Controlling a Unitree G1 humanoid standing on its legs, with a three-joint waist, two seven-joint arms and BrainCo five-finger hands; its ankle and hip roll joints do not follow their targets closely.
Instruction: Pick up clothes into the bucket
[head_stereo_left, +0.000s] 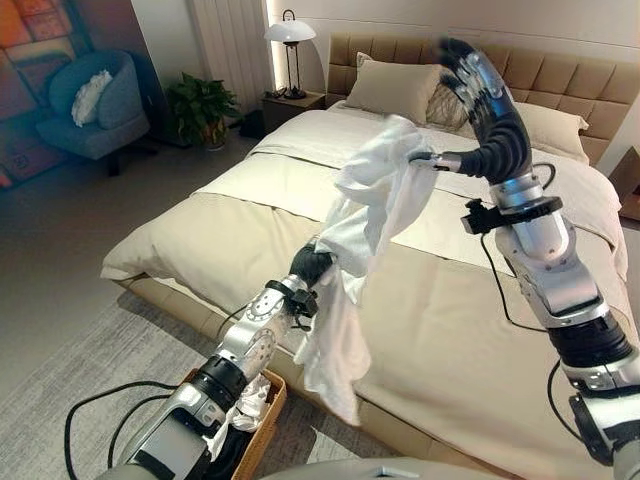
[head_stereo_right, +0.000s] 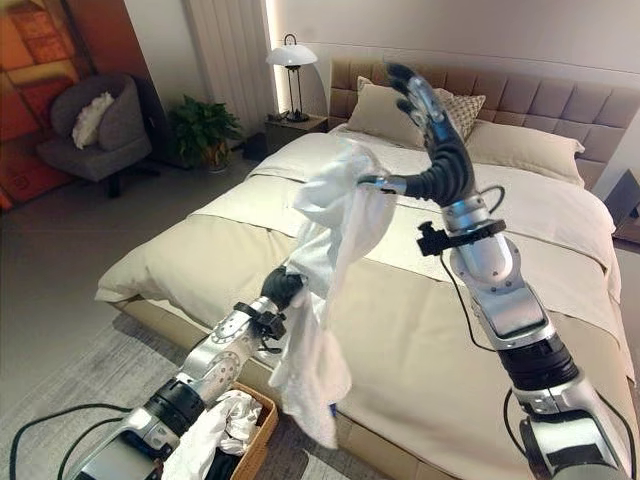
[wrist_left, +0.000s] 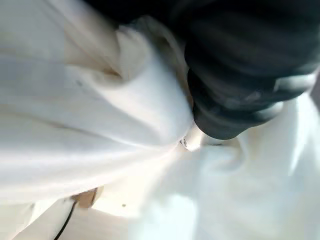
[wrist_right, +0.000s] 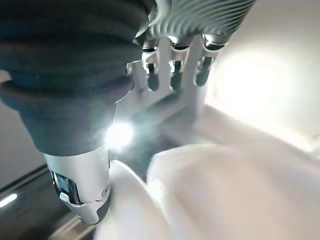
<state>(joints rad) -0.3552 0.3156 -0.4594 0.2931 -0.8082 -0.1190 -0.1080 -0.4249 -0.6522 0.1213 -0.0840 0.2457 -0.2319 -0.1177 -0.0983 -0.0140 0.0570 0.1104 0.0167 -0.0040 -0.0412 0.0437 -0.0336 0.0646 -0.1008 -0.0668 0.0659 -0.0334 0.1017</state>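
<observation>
A white garment (head_stereo_left: 375, 200) hangs in the air above the bed's near edge, stretched between my two hands. My left hand (head_stereo_left: 312, 265) is buried in its middle, with the cloth wrapped around it (wrist_left: 125, 115). My right hand (head_stereo_left: 490, 110) is raised high and open, fingers (wrist_right: 172, 70) straight. The garment's top corner is draped over its thumb (wrist_right: 82, 200). The garment's lower end dangles by the bed's side. The wicker bucket (head_stereo_right: 258, 440) stands on the floor under my left arm and holds other white clothes (head_stereo_right: 225, 415).
The large beige bed (head_stereo_left: 470, 330) spreads ahead and to the right, with pillows (head_stereo_left: 395, 85) at the headboard. At the far left are a nightstand lamp (head_stereo_left: 290, 35), a potted plant (head_stereo_left: 200, 105) and a blue armchair (head_stereo_left: 95, 105). A grey rug (head_stereo_left: 90, 350) lies by the bucket.
</observation>
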